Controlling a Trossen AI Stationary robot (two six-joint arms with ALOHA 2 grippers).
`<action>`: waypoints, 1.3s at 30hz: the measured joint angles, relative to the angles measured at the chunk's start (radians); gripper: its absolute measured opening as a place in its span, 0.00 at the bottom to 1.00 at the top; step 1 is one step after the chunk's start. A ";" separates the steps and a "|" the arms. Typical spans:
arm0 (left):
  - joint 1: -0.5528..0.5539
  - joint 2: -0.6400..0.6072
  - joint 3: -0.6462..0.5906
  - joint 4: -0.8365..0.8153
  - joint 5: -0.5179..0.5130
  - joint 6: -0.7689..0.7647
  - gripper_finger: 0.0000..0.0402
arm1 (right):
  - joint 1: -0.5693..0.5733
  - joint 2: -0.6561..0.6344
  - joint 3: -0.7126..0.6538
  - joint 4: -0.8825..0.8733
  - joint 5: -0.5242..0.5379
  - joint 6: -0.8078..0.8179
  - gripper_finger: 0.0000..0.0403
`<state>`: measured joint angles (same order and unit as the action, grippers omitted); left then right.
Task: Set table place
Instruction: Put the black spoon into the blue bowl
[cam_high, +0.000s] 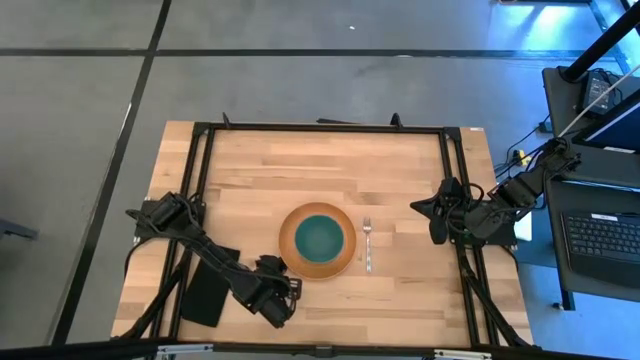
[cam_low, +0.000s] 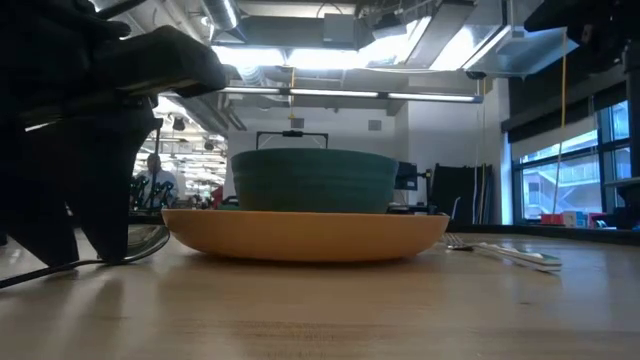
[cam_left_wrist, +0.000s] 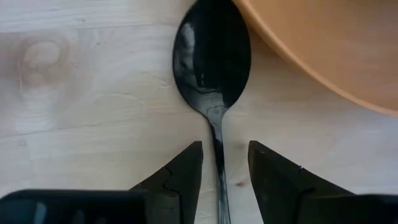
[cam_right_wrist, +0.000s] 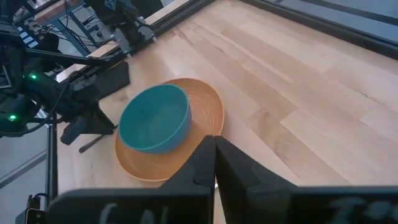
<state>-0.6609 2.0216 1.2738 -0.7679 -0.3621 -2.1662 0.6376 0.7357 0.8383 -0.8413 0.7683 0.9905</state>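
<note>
Plate (cam_high: 317, 242) sits on the table (cam_high: 300, 160), a little toward the near edge, about midway between left and right edges. Bowl (cam_high: 320, 237) stands in the plate's middle. Fork (cam_high: 368, 243) lies on the table just right of the plate, apart from it, lengthwise toward the far edge. Spoon (cam_left_wrist: 211, 62) lies on the table just left of the plate, its bowl close beside the plate rim, handle pointing toward the near edge. Flat pad (cam_high: 205, 293) lies near the near left corner, well left of the plate.
</note>
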 joint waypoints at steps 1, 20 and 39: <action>0.000 0.000 0.000 -0.004 0.001 -0.006 0.31 | 0.000 0.000 0.000 0.000 0.000 0.000 0.03; 0.000 0.022 0.103 -0.149 0.013 -0.027 0.01 | 0.000 0.000 0.000 -0.002 0.000 0.000 0.03; 0.022 0.019 0.546 -0.559 0.094 0.165 0.00 | 0.000 0.000 0.000 -0.002 -0.002 -0.004 0.03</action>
<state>-0.6391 2.0407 1.8193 -1.3272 -0.2681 -2.0012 0.6380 0.7353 0.8383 -0.8432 0.7666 0.9867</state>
